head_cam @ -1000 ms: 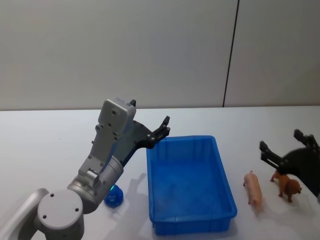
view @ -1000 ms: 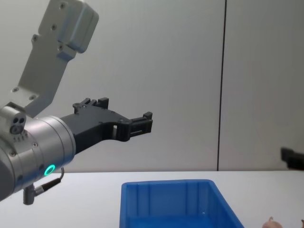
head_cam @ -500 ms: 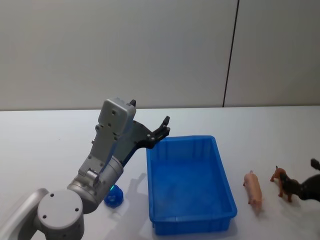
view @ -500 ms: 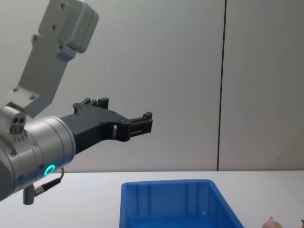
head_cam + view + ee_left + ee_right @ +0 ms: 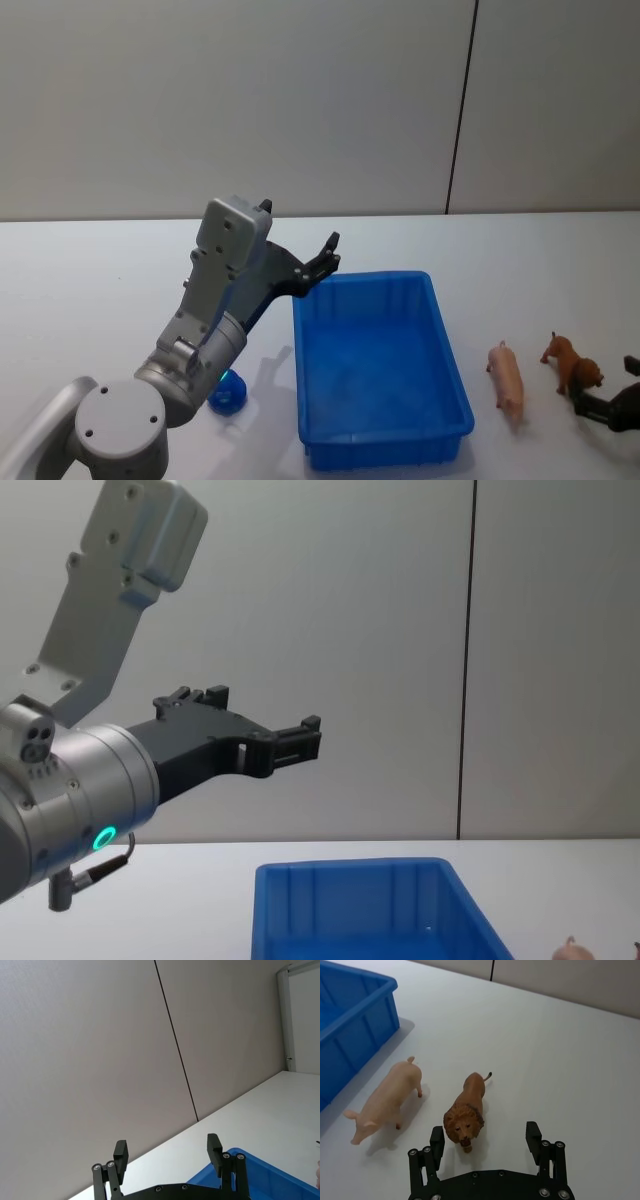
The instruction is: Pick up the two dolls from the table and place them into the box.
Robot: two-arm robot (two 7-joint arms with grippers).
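White table (image 5: 100,270), pig (image 5: 387,1100) and lion (image 5: 467,1105) parallel, heads toward open right tool (image 5: 485,1132); left tool (image 5: 167,1145) open

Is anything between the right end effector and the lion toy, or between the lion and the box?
Nothing lies between the open right end effector and the lion. The pig stands between the lion and the box.

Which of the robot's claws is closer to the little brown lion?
The right. The right gripper, open, is close to the lion, facing its head; the left gripper is raised by the far left corner of the blue box, across it.
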